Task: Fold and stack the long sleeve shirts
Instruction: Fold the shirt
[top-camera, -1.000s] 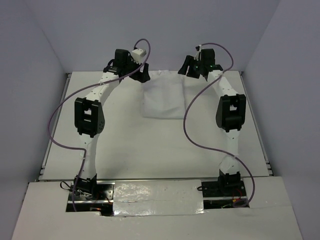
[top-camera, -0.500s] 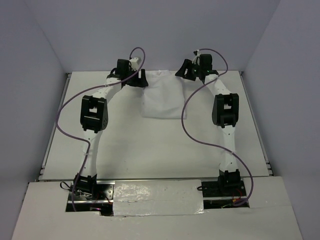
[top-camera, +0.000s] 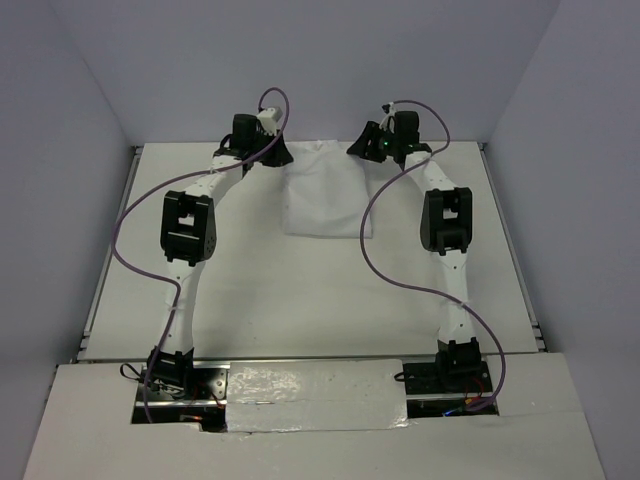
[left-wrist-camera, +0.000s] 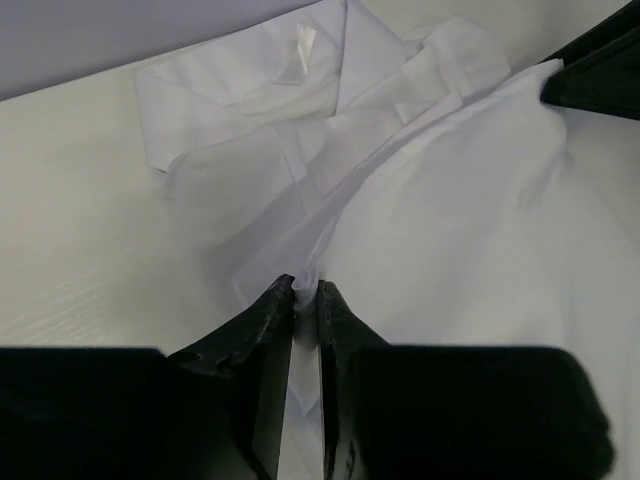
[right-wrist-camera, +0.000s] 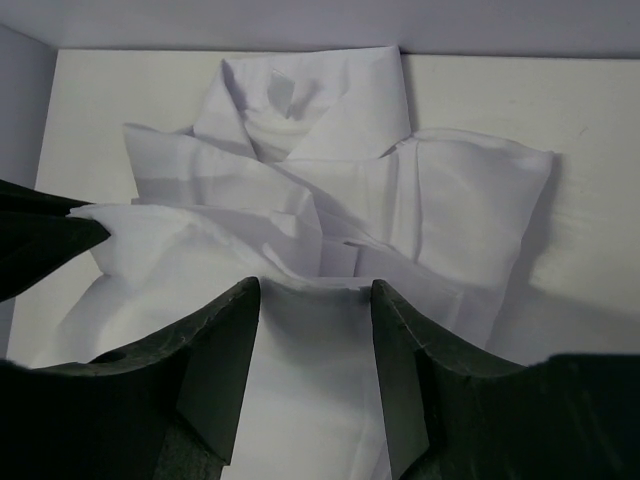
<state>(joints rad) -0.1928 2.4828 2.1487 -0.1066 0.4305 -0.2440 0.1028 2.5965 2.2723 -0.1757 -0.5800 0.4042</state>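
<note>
The long sleeve shirt (top-camera: 325, 195) lies as a wrinkled white folded bundle at the far middle of the table. In the left wrist view the shirt (left-wrist-camera: 450, 220) fills the frame, and my left gripper (left-wrist-camera: 307, 290) is shut on a thin ridge of its cloth. From above, the left gripper (top-camera: 283, 157) sits at the shirt's far left corner. My right gripper (top-camera: 355, 147) is at the far right corner. Its jaws stand apart over the shirt (right-wrist-camera: 330, 170), so the right gripper (right-wrist-camera: 315, 285) is open, with a flat fold of cloth lying between the fingers.
The back wall rises just behind the shirt, and side walls (top-camera: 90, 150) flank the white tabletop (top-camera: 300, 290). Purple cables (top-camera: 375, 240) loop off both arms above the table. The other arm's black finger shows at each wrist view's edge.
Both grippers have moved down onto the shirt's far corners. The left jaws have closed onto a fold of cloth. The right jaws have narrowed.
</note>
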